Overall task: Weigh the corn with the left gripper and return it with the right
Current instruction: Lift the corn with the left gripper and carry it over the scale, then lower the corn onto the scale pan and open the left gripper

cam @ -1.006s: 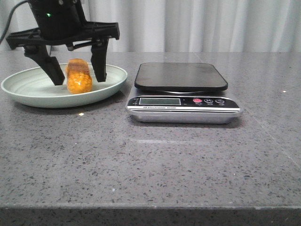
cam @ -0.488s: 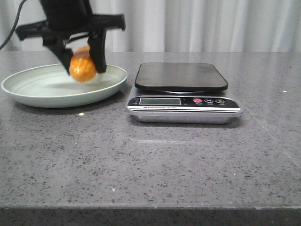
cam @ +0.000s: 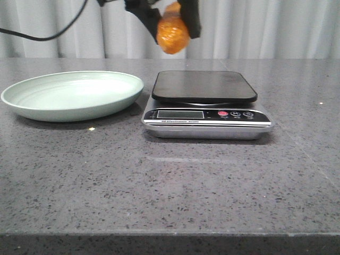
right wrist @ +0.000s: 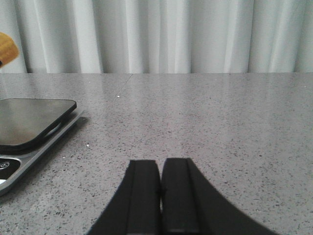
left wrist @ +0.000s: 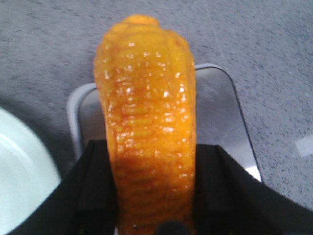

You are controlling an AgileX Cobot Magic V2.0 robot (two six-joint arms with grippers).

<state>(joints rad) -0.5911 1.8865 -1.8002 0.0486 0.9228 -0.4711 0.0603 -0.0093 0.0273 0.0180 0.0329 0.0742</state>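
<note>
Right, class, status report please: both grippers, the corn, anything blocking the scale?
Left gripper shut on corn, airborne above scale. Right gripper shut, empty. Scale platform bare.

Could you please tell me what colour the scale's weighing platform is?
The weighing platform is glossy black, seen best in the front view.

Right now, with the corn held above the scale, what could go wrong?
1. The corn is glossy and rounded, held high by the left gripper; it might slip and drop onto the scale.
2. Once released on the flat platform, it could roll off onto the table.
</note>
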